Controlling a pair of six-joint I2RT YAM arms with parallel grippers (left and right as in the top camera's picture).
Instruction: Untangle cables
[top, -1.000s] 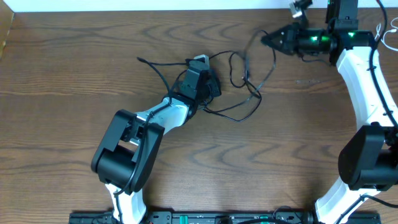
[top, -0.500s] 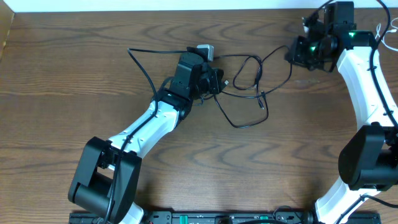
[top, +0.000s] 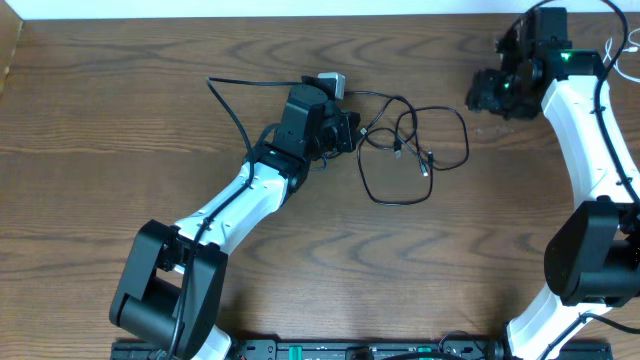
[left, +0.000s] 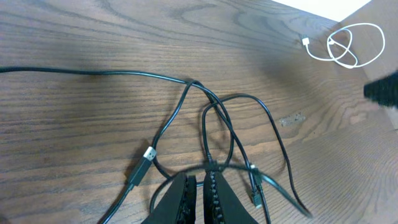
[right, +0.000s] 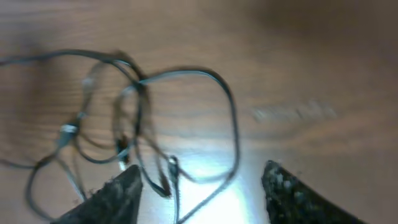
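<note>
The black cable (left: 124, 74) lies in crossed loops on the table (top: 100, 150), pinched in the closed left gripper (left: 200, 179), with the white cable (left: 348, 43) coiled well apart. With the right gripper (right: 202, 177) open and empty nearby, a plug end (left: 142, 167) should be drawn slowly outward.

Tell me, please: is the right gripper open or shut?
Open. The right gripper shows its fingers wide apart in the wrist view, nothing clamped between them; the black cable lies on the table beyond.

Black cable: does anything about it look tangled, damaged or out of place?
Yes. The black cable lies in several crossed loops in front of the left gripper, which pinches it. No damage shows.
</note>
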